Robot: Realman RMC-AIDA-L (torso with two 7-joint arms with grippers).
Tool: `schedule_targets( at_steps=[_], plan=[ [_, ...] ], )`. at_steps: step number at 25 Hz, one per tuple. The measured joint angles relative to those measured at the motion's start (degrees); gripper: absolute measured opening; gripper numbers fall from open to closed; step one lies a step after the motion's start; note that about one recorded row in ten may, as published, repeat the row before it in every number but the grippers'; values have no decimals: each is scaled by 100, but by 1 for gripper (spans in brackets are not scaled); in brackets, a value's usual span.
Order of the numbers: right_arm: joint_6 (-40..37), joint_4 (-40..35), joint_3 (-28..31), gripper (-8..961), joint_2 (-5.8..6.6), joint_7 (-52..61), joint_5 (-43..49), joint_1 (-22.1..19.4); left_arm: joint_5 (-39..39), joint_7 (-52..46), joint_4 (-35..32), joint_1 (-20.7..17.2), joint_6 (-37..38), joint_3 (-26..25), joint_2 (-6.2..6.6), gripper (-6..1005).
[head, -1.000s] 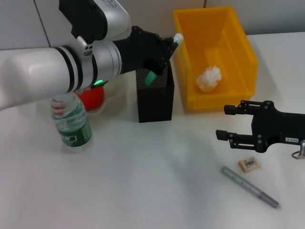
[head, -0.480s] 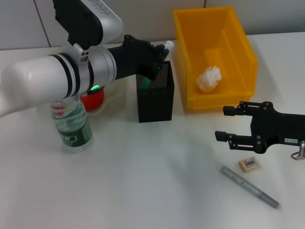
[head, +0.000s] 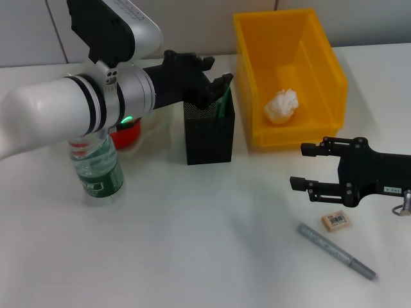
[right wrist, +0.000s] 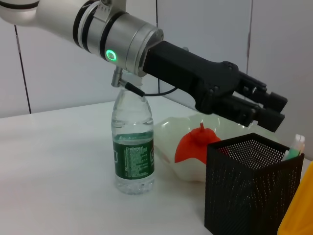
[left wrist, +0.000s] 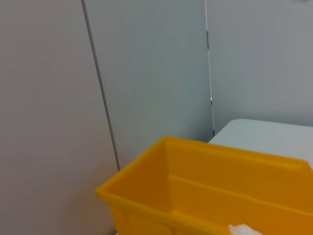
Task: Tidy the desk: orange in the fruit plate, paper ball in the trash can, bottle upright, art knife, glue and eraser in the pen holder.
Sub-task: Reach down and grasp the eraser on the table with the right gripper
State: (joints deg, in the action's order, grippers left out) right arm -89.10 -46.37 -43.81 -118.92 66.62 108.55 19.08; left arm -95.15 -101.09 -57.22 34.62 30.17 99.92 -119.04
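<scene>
Nearest, the art knife [head: 336,251] and eraser [head: 336,220] are lying on the table [head: 192,244] in open room. Right gripper [head: 303,165] is hovering just beside the eraser, jaws wide, empty. Likely next: descend squarely over the eraser. Farther, bottle [head: 96,167] is standing upright. Left gripper [head: 215,72] is hanging above the pen holder [head: 209,131], jaws apart, glue [head: 224,102] resting inside. Lift clear of the holder's rim and trash can [head: 292,77] wall.

black mesh pen holder [head: 209,133], yellow bin [head: 292,77], green-labelled clear bottle [head: 96,163], white paper ball [head: 282,105].
</scene>
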Motion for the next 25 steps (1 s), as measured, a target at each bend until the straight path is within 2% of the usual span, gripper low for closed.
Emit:
schedule_targets(
  at_steps=[7, 8, 12, 15, 18, 22, 23, 25],
  plan=[
    [-3, 16, 13, 687, 0, 0, 0, -4, -46, 7, -286, -12, 120, -15, 32, 419],
    [-3, 19, 19, 687, 0, 0, 0, -7, -53, 8, -330, -14, 168, -27, 35, 479],
    [-3, 23, 38, 687, 0, 0, 0, -17, -116, 48, -550, -18, 704, -279, 47, 718],
    [13, 32, 41, 687, 0, 0, -1, -21, -155, 20, -736, -39, 1016, -381, 60, 795],
    [25, 34, 40, 687, 0, 0, -1, -26, -155, 12, -780, -54, 1061, -393, 64, 794],
    [47, 33, 40, 687, 1, 0, -1, -30, -156, 1, -1109, -221, 1216, -427, 70, 794],
    [48, 33, 40, 687, 3, 0, -1, -34, -157, 4, -1389, -378, 1233, -411, 67, 794],
    [55, 36, 40, 687, 9, 0, -1, -48, -157, 4, -1389, -378, 1233, -411, 67, 793]
  ],
)
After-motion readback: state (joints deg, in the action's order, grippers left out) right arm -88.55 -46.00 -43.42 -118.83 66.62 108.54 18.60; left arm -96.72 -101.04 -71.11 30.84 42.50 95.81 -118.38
